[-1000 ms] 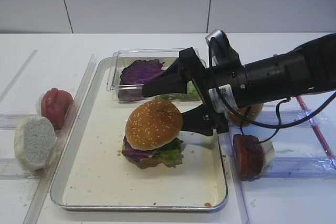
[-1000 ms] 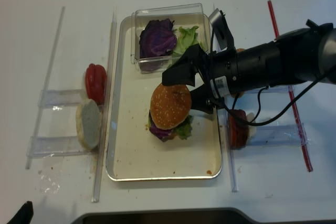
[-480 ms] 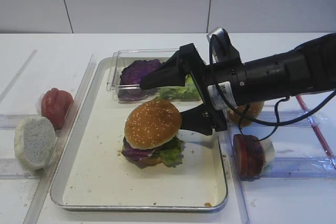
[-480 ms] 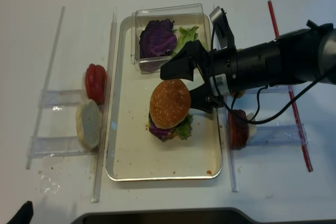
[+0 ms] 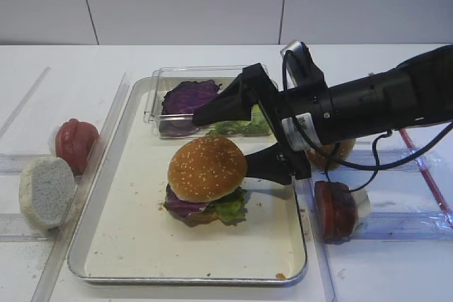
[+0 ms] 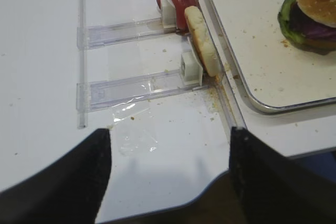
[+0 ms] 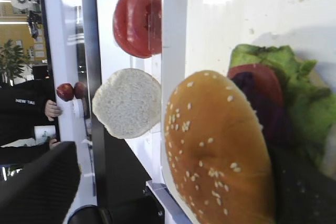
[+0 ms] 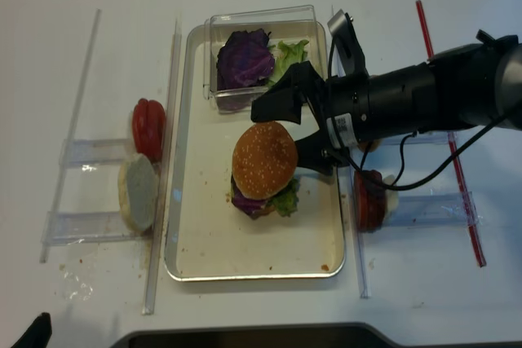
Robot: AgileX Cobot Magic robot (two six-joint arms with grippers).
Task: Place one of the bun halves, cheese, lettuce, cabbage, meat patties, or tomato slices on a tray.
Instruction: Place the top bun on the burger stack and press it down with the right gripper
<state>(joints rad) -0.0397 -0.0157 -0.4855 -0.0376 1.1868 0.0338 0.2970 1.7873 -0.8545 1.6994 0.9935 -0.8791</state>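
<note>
The right fingers stood spread wide, holding nothing, just beside the sesame bun top. That bun sat atop lettuce and purple cabbage stacked on the tray. The left fingers hung open over the desk.

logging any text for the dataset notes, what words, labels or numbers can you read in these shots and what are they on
"NEW T…": pale letters on the black top of a person at the left edge of the right wrist view; the rest is too blurred to read.
White label on the right arm behind the pincer: print too small to read.
No other text shows.
</note>
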